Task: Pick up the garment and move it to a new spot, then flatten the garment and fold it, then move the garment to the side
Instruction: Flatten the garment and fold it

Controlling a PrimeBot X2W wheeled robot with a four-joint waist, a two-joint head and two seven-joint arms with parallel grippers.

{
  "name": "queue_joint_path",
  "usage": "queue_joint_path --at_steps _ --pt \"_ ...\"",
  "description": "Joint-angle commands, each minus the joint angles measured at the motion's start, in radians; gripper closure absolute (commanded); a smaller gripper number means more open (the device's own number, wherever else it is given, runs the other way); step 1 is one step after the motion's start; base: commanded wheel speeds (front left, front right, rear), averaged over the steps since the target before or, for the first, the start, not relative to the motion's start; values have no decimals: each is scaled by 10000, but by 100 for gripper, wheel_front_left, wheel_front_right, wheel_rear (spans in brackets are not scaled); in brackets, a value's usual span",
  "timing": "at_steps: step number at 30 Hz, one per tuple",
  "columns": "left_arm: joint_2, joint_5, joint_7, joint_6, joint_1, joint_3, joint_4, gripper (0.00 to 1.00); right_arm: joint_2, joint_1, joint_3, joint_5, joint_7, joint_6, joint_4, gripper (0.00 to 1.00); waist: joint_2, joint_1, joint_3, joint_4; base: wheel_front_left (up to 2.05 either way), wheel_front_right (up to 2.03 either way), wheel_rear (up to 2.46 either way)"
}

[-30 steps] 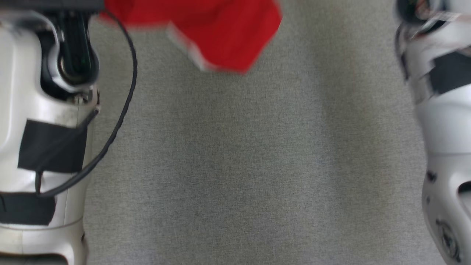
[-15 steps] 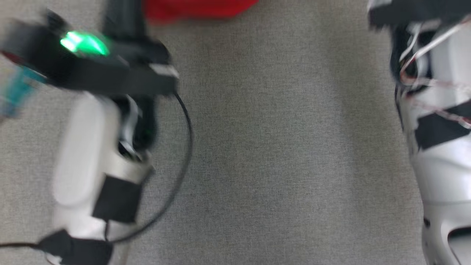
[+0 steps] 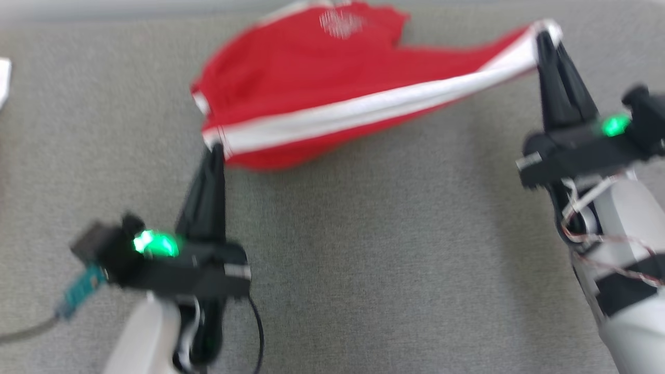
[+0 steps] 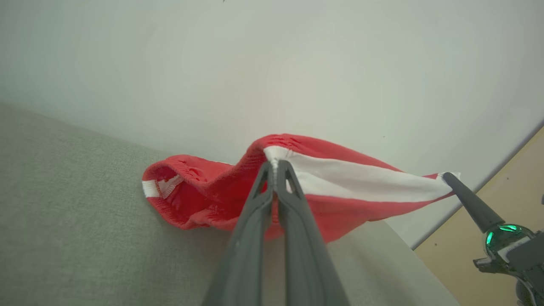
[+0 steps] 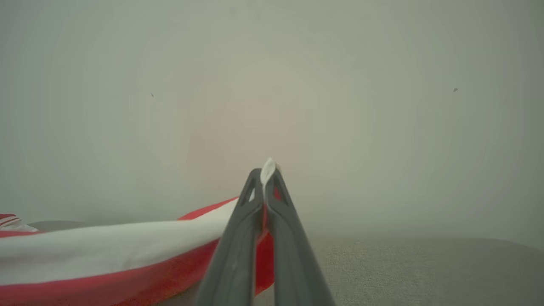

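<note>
Now, head view: the framing has shifted since half a second ago (camera move, and the cloth moved too). Back then just a red sliver sat at the top edge; at this moment both grippers and most of the garment (image 3: 291, 88) are in frame, blurry. The left gripper (image 3: 215, 150) is pinched tight on the near-left corner of the white band (image 3: 363, 106). The right gripper (image 3: 543, 39) is pinched tight on the band's far-right end, so the band is a taut strip between them. The red body sags in soft folds onto the grey woven surface (image 3: 395, 249), with a pale dotted print near the top. Green lights (image 3: 156, 244) glow on both gripper bodies. Left wrist view: dark tapered fingers (image 4: 250, 221) closed on the seam where white meets red; fine mesh-like knit, stitched hem opening at left, plain pale wall (image 4: 272, 63) behind. Right wrist view: fingers closed, a white tip of fabric poking out above them, band running off left, hazy wall beyond.
</note>
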Motion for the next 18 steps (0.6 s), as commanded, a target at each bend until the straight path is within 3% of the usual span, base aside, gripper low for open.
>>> queue_joint_path --at_steps 1,12,18 --pt "74 -93 -30 -9 717 -96 -311 100 -236 575 -189 24 74 -22 -109 100 0 1 -843 -83 0 0 0" --pt "-148 -236 -31 7 3558 -21 -1681 100 -631 3726 -1117 -118 1636 -24 -2048 100 0 1 -1930 405 0 0 0" --pt "-100 -49 -31 7 4846 -211 -2064 100 21 6105 -2152 -574 2803 -22 -4098 100 0 1 -2126 658 0 0 0"
